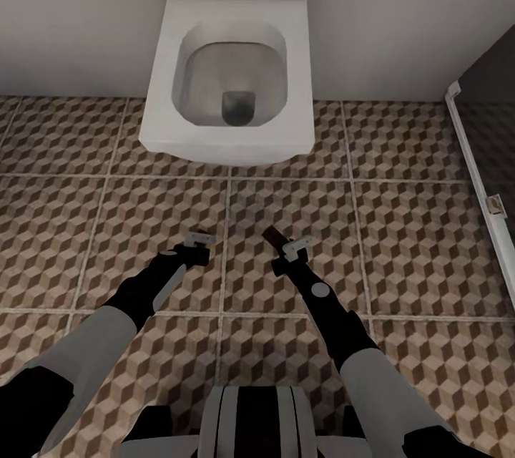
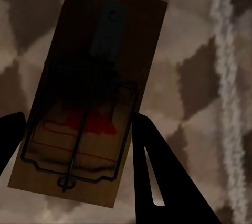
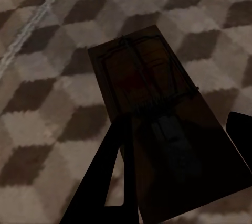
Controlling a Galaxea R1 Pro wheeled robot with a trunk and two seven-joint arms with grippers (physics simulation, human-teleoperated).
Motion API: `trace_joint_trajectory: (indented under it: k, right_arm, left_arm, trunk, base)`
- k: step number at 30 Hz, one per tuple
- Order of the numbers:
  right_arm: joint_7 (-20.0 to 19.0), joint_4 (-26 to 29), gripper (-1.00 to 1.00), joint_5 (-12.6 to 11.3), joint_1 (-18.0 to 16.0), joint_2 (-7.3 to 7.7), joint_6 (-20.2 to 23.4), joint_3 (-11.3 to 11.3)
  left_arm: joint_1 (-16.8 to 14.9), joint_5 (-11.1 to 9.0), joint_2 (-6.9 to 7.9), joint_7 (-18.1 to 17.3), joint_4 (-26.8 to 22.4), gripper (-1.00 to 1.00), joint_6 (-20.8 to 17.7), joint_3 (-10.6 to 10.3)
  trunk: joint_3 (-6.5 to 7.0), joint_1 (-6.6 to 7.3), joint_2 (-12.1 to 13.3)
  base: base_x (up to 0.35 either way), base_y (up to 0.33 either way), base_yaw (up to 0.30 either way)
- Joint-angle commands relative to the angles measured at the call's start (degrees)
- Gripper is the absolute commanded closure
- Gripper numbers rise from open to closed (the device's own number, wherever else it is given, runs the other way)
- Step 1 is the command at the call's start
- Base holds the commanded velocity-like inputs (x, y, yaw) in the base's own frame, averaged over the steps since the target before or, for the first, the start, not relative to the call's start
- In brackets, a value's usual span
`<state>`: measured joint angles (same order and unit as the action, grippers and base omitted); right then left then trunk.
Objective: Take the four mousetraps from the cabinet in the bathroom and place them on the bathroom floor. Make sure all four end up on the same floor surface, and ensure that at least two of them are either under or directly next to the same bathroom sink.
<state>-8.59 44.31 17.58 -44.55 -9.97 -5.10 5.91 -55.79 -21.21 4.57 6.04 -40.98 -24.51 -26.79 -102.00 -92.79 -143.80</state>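
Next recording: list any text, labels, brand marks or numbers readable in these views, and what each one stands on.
No readable text in any view.
Mousetrap in the left end effector: a red mark, too blurred to read as letters.
Mousetrap in the right end effector: too dark to tell.
Toilet: no markings.

Floor (image 1: 400, 243): brown/beige/white cube-pattern tiles, pale grout. Toilet (image 1: 229, 136) white. Mousetrap (image 2: 94, 103): tan-brown board, red marking, dark wire.

Bare tiled floor (image 1: 400, 243) open on both sides of the arms and ahead up to the toilet (image 1: 229, 86). Blocked straight ahead by the toilet bowl and the wall (image 1: 71, 14) behind; hemmed in at far right by the white shower frame (image 1: 472, 157).
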Motion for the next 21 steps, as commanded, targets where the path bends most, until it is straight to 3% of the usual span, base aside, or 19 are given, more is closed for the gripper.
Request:
trace_joint_trajectory:
  k: [1,7,14,21]
  right_arm:
    - [0.0,0.0,1.0,0.5,0.0,-0.03,-0.2,-0.1]
    - [0.3,-1.1,1.0,0.6,0.0,-0.03,-1.5,-0.1]
    - [2.1,-6.9,1.0,0.7,-0.1,-0.03,-2.6,-0.2]
    - [2.7,-8.0,1.0,0.7,-0.1,-0.03,-2.7,-0.3]
  left_arm:
    - [0.0,-0.6,0.09,0.4,-0.1,1.0,-0.2,-0.4]
    - [0.0,-0.6,0.09,0.4,-0.1,1.0,-0.2,-0.4]
    - [0.0,-0.6,0.08,0.4,-0.1,1.0,-0.2,-0.4]
    - [0.0,-0.6,0.06,0.4,-0.1,1.0,-0.2,-0.4]
  trunk:
    - [-0.07,0.01,0.0]
    - [-0.14,0.01,0.0]
    - [-0.14,0.01,0.0]
    - [-0.14,0.01,0.0]
  base:
    - [0.0,0.0,0.0]
    - [0.0,0.0,0.0]
    - [0.0,0.0,0.0]
    - [0.0,0.0,0.0]
